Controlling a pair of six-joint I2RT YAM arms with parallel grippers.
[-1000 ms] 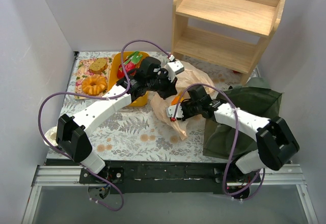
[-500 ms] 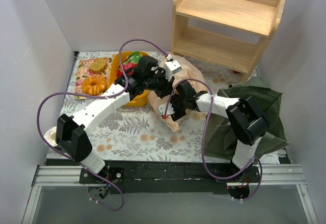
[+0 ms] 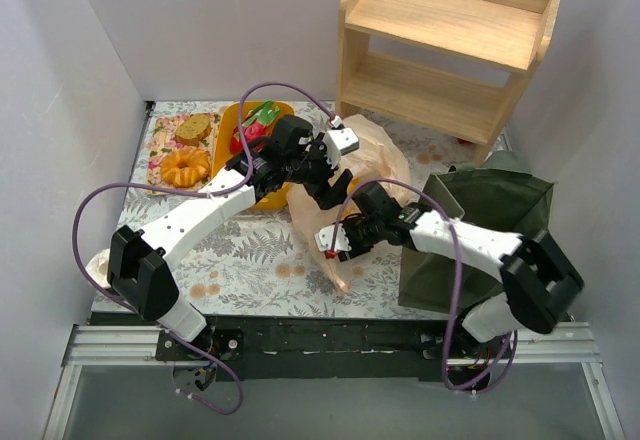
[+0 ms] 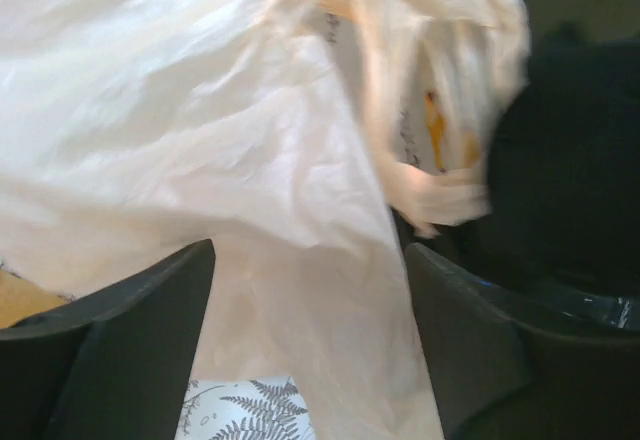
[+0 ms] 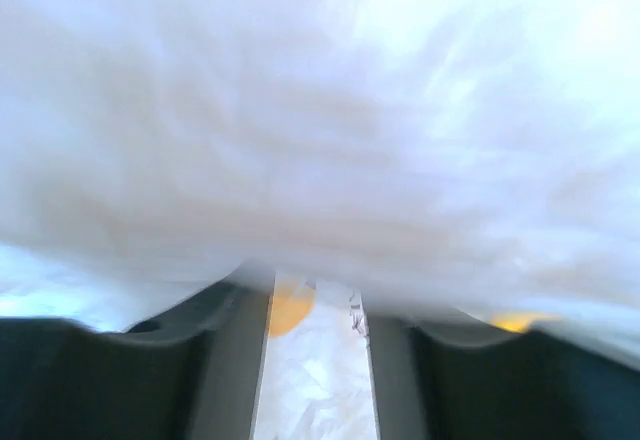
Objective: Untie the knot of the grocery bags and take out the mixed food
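The thin tan plastic bag (image 3: 375, 155) lies mid-table, its lower end drawn out toward the front (image 3: 337, 270). My left gripper (image 3: 322, 178) hangs over it, open, with loose bag film (image 4: 300, 290) between the fingers (image 4: 130, 350). A twisted, bunched handle strip (image 4: 445, 200) shows to their right; I cannot tell whether it is the knot. My right gripper (image 3: 340, 238) is at the bag's front part. Its fingers (image 5: 230, 360) stand partly apart, their tips buried under film (image 5: 320, 160), with an orange piece (image 5: 290, 305) behind. A bread slice (image 3: 195, 127) and donut (image 3: 185, 167) lie on a floral tray (image 3: 158, 150).
A yellow container (image 3: 232, 155) with red-and-green produce (image 3: 255, 130) stands beside the tray, under my left arm. The dark green tote (image 3: 490, 225) sits at the right. A wooden shelf (image 3: 445, 45) stands at the back right. White walls close in both sides.
My left gripper has opened. My right gripper has moved toward the table's front, its arm swinging right, and the bag's lower end now stretches further forward.
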